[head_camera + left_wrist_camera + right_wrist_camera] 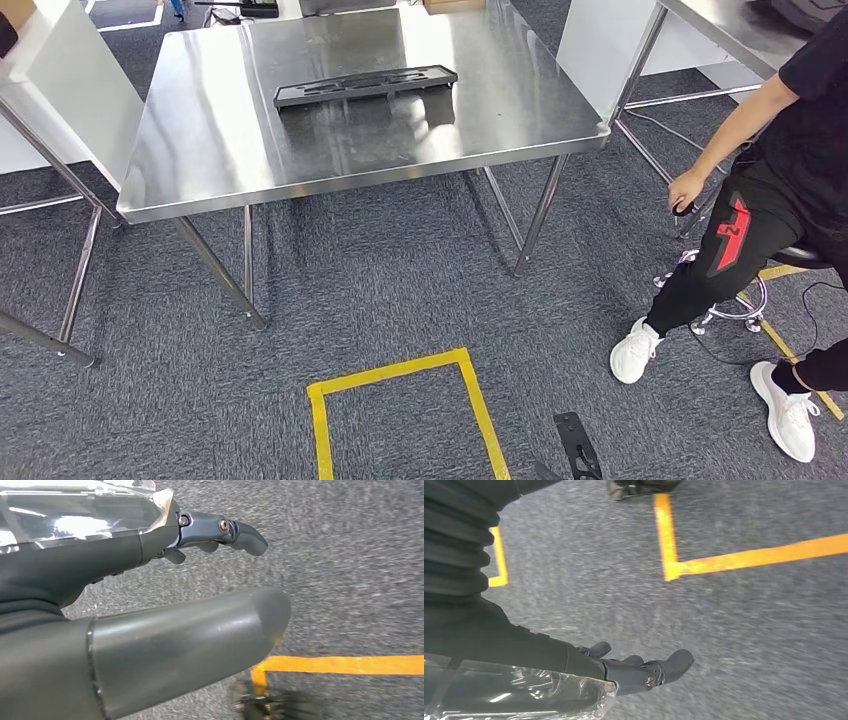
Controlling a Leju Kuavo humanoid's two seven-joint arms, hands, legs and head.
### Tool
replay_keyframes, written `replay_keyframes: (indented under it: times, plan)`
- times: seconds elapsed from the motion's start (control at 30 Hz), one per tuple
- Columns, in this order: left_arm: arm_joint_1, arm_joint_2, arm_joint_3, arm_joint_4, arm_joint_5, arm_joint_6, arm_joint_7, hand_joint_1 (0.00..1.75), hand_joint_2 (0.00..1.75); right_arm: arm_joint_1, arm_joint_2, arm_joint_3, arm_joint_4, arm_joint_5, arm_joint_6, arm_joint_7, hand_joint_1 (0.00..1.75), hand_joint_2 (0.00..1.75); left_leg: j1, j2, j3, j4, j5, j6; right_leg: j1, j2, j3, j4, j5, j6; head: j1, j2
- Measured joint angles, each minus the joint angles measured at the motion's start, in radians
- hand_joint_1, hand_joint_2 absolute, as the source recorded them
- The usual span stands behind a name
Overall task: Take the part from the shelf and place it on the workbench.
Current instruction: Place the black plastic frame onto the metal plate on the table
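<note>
Two empty hands, left hand [150,605] and right hand [624,672], fingers apart over carpet [400,280]. One part [365,85] on counter [200,160]; likely done, barring a nudge by the seated person [770,200].

Long flat black plastic part [365,84], tray-like, with moulded recesses and raised ribs along its top face. Lies flat on the shiny stainless-steel desk [200,150], resting on its underside, not tilted. Long axis runs roughly 9 to 3 o'clock, the 3 o'clock end angled slightly toward 2. Sits about mid-desk, nearer the far 12 o'clock side, well apart from the near edge at 6 o'clock. Dark reflection of it shows on the steel just toward 6 o'clock. Nothing touches it.
</note>
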Motion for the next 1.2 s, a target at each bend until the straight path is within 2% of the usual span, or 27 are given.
replay_keyframes:
  times: [0.03,0.07,0.1,0.13,0.17,0.2,0.23,0.27,0.33,0.37,0.43,0.5,0.53,0.57,0.63,0.67,0.7,0.73,0.83,0.9,0.97,1.0,1.03,1.07,1.1,1.17,1.2]
  plan:
    - [0.000,0.001,0.000,0.000,0.000,0.000,0.000,0.00,0.00,0.000,0.000,-0.002,0.005,0.000,0.001,0.004,0.00,0.00,0.001,0.000,0.010,0.029,0.012,-0.002,0.001,-0.001,-0.015,0.003,0.012,0.002,0.000,0.000]
    - [0.000,0.002,0.000,0.000,-0.001,0.000,0.000,0.00,0.00,0.000,0.000,-0.003,0.010,0.000,0.002,0.008,0.00,0.00,0.003,0.000,0.037,0.024,0.039,-0.004,0.001,-0.001,-0.032,0.008,0.021,0.005,0.000,0.000]
    - [-0.001,0.002,0.000,0.000,-0.002,0.000,0.000,0.00,0.00,0.000,0.001,-0.004,0.014,0.001,0.003,0.013,0.00,0.00,0.005,0.000,0.081,-0.017,0.066,-0.004,0.000,-0.001,-0.050,0.015,0.028,0.009,-0.001,0.000]
    - [-0.002,0.003,0.000,0.000,-0.004,0.000,-0.001,0.00,0.00,0.000,0.001,-0.004,0.017,0.001,0.005,0.016,0.00,0.00,0.006,0.000,0.138,-0.085,0.072,-0.003,0.000,0.000,-0.065,0.024,0.033,0.014,-0.001,0.000]
    - [-0.003,0.004,0.000,0.000,-0.006,-0.001,-0.001,0.00,0.00,0.000,0.002,-0.005,0.019,0.001,0.007,0.017,0.00,0.00,0.006,-0.001,0.196,-0.163,0.062,0.000,0.002,0.000,-0.077,0.032,0.038,0.019,0.000,0.000]
    - [-0.005,0.004,0.000,0.000,-0.008,-0.002,-0.002,0.00,0.00,0.000,0.003,-0.005,0.020,0.001,0.008,0.016,0.00,0.00,0.004,-0.002,0.239,-0.228,0.042,0.005,0.004,-0.001,-0.085,0.039,0.043,0.026,0.000,0.000]
    - [-0.006,0.005,0.000,0.000,-0.011,-0.003,-0.003,0.00,0.00,0.000,0.004,-0.006,0.021,0.001,0.009,0.014,0.00,0.00,0.001,-0.003,0.263,-0.270,0.022,0.011,0.005,-0.002,-0.091,0.042,0.049,0.033,0.001,0.000]
    - [-0.005,0.005,-0.001,0.000,-0.013,-0.003,-0.003,0.00,0.00,-0.001,0.005,-0.008,0.021,0.001,0.010,0.012,0.00,0.00,-0.003,-0.003,0.269,-0.288,0.017,0.019,0.006,-0.002,-0.093,0.042,0.057,0.040,0.002,0.000]
    - [-0.003,0.005,-0.001,0.000,-0.014,-0.003,-0.004,0.00,0.00,0.001,0.007,-0.009,0.024,0.001,0.012,0.007,0.00,0.00,-0.004,0.002,0.255,-0.295,0.032,0.039,0.004,-0.001,-0.106,0.051,0.058,0.050,0.002,0.000]
    - [-0.002,0.006,-0.001,0.000,-0.014,-0.003,-0.004,0.00,0.00,0.002,0.008,-0.010,0.026,0.001,0.014,0.006,0.00,0.00,-0.003,0.004,0.246,-0.297,0.042,0.049,0.002,0.000,-0.119,0.076,0.040,0.051,0.003,0.000]
    - [-0.001,0.008,-0.001,0.000,-0.014,-0.004,-0.004,0.00,0.00,0.004,0.010,-0.010,0.028,0.002,0.015,0.002,0.00,0.00,-0.002,0.008,0.226,-0.299,0.059,0.059,-0.001,0.003,-0.161,0.183,-0.029,0.045,0.006,0.000]
    - [0.000,0.009,0.000,0.000,-0.014,-0.004,-0.004,0.00,0.00,0.005,0.011,-0.010,0.029,0.005,0.016,-0.003,0.00,0.00,-0.003,0.011,0.207,-0.298,0.074,0.059,-0.004,0.003,-0.188,0.295,-0.085,0.045,0.007,0.000]
    - [0.000,0.009,0.000,0.000,-0.014,-0.003,-0.004,0.00,0.00,0.005,0.011,-0.010,0.030,0.006,0.016,-0.005,0.00,0.00,-0.003,0.012,0.198,-0.297,0.081,0.057,-0.007,0.003,-0.178,0.308,-0.093,0.051,0.007,0.000]
    - [0.001,0.009,0.000,0.000,-0.013,-0.003,-0.004,0.00,0.00,0.005,0.011,-0.010,0.031,0.008,0.016,-0.007,0.00,0.00,-0.002,0.012,0.191,-0.296,0.086,0.053,-0.010,0.003,-0.147,0.280,-0.087,0.061,0.007,0.000]
    - [0.001,0.008,0.000,0.000,-0.012,-0.002,-0.004,0.00,0.00,0.003,0.011,-0.010,0.032,0.014,0.016,-0.012,0.00,0.00,0.000,0.012,0.185,-0.292,0.095,0.044,-0.017,0.003,-0.047,0.138,-0.057,0.080,0.008,0.000]
    - [0.001,0.007,0.000,0.000,-0.011,0.000,-0.004,0.00,0.00,0.002,0.011,-0.010,0.032,0.018,0.017,-0.013,0.00,0.00,-0.001,0.012,0.182,-0.288,0.098,0.038,-0.017,0.006,-0.008,0.072,-0.047,0.082,0.008,0.000]
    - [0.001,0.008,0.000,0.000,-0.011,0.000,-0.004,0.00,0.00,0.001,0.012,-0.010,0.033,0.022,0.018,-0.014,0.00,0.00,-0.002,0.013,0.180,-0.286,0.102,0.032,-0.017,0.008,0.014,0.031,-0.041,0.079,0.007,0.000]
    - [0.000,0.008,0.000,0.000,-0.011,0.001,-0.003,0.00,0.00,0.001,0.012,-0.010,0.034,0.024,0.019,-0.013,0.00,0.00,-0.003,0.014,0.176,-0.284,0.105,0.027,-0.014,0.010,0.019,0.014,-0.043,0.072,0.007,0.000]
    - [0.001,0.006,0.000,0.000,-0.012,0.002,-0.002,0.00,0.00,0.004,0.013,-0.010,0.038,0.026,0.023,-0.003,0.00,0.00,0.002,0.016,0.167,-0.276,0.104,0.011,-0.014,0.016,0.009,0.017,-0.031,0.048,0.006,0.000]
    - [0.001,0.005,-0.001,0.000,-0.014,0.002,-0.001,0.00,0.00,0.003,0.014,-0.010,0.039,0.026,0.025,0.004,0.00,0.00,0.006,0.013,0.138,-0.213,0.054,0.005,-0.016,0.021,0.005,0.016,-0.020,0.028,0.006,0.000]
    - [0.000,0.006,-0.001,0.000,-0.015,0.003,0.000,0.00,0.00,0.003,0.015,-0.010,0.039,0.027,0.026,0.006,0.00,0.00,0.007,0.010,0.083,-0.081,-0.022,0.002,-0.012,0.028,-0.006,0.017,-0.011,0.014,0.006,0.000]
    - [0.001,0.006,-0.001,0.000,-0.015,0.004,0.000,0.00,0.00,0.004,0.015,-0.010,0.040,0.029,0.027,0.006,0.00,0.00,0.007,0.009,0.061,-0.023,-0.045,0.002,-0.008,0.033,-0.011,0.018,-0.007,0.010,0.006,0.000]
    - [0.001,0.006,-0.001,0.000,-0.015,0.004,0.001,0.00,0.00,0.005,0.015,-0.010,0.041,0.030,0.028,0.006,0.00,0.00,0.007,0.008,0.054,0.004,-0.049,0.004,-0.005,0.039,-0.016,0.019,-0.004,0.009,0.006,0.000]
    - [0.002,0.006,-0.001,0.000,-0.015,0.004,0.002,0.00,0.00,0.005,0.016,-0.010,0.042,0.032,0.029,0.006,0.00,0.00,0.006,0.005,0.065,-0.007,-0.035,0.007,-0.003,0.047,-0.018,0.019,-0.001,0.009,0.006,0.000]
    - [0.002,0.006,-0.001,0.000,-0.016,0.004,0.002,0.00,0.00,0.005,0.016,-0.010,0.043,0.033,0.029,0.006,0.00,0.00,0.006,-0.004,0.096,-0.056,-0.006,0.012,-0.001,0.056,-0.020,0.019,0.002,0.010,0.006,0.000]
    - [0.002,0.007,-0.001,0.000,-0.017,0.004,0.003,0.00,0.00,0.003,0.018,-0.010,0.044,0.034,0.030,0.006,0.00,0.00,0.007,-0.047,0.175,-0.193,0.049,0.026,0.004,0.075,-0.022,0.021,0.006,0.014,0.006,0.000]
    - [0.003,0.007,-0.001,0.000,-0.017,0.004,0.003,0.00,0.00,0.000,0.018,-0.010,0.044,0.034,0.030,0.006,0.00,0.00,0.007,-0.065,0.202,-0.244,0.062,0.031,0.006,0.085,-0.026,0.022,0.009,0.018,0.006,0.000]
